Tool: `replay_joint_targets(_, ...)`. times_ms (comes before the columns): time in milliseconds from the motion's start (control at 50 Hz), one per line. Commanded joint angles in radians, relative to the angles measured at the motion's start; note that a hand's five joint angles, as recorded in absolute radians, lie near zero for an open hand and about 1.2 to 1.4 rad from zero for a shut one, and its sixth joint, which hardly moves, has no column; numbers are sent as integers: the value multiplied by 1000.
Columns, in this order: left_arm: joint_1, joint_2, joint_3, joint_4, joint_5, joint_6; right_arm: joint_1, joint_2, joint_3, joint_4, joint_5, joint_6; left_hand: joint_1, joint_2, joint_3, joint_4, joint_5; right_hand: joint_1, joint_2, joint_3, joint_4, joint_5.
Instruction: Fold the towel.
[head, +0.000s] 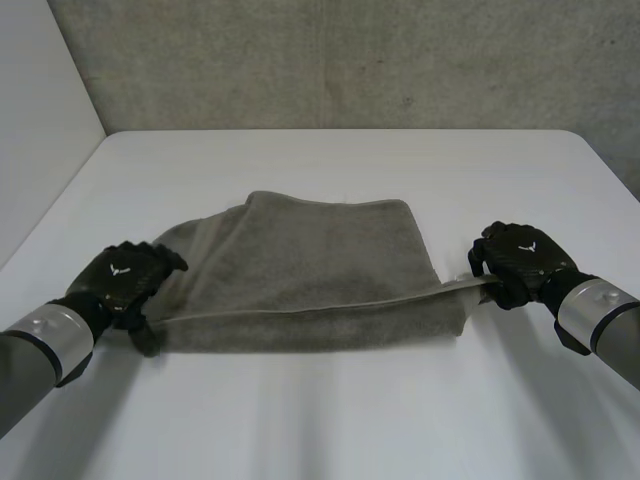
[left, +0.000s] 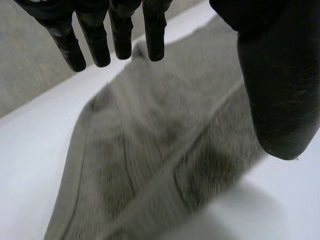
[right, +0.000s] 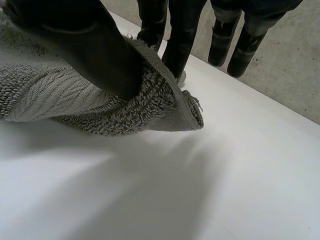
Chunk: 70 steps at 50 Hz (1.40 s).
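Towel lies mid-bench. The right robot hand pinches its 3 o'clock corner. The left robot hand sits at the 9 o'clock corner, and I can't tell its grip. Looks mid-fold; next, carry the near edge evenly toward 12 o'clock.

Soft even light, faint shadow under towel

Grey terry towel lies mid-table, folded over on itself, near edge pulled taut left to right, far part rumpled.
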Motion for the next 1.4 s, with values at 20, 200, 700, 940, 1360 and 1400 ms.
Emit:
replay_joint_targets(20,15,-49,17,-20,-49,59,-1,-1,0,0,0,0,-24,-17,-52,-59,-1,69,58,-43,-76,51)
replay_joint_targets(200,11,-113,55,-17,-122,62,0,-1,0,0,0,0,125,133,-52,-59,148,69,58,-43,-76,51)
replay_joint_targets(700,14,-9,121,-100,-113,54,-4,-53,-175,512,-155,-205,1147,1154,-52,-59,1170,69,58,-43,-76,51)
replay_joint_targets(940,0,-18,320,-184,-113,45,20,-48,-384,563,-140,-193,1147,1154,-52,-59,1170,69,58,-43,-76,51)
replay_joint_targets(1360,-143,-479,1073,76,-182,-59,174,354,-1215,330,84,71,1147,1154,-52,-59,1170,69,58,-43,-76,51)
replay_joint_targets(1400,-155,-456,1086,163,-208,-82,174,365,-1452,261,165,176,1147,1154,-52,-59,1170,69,58,-43,-76,51)
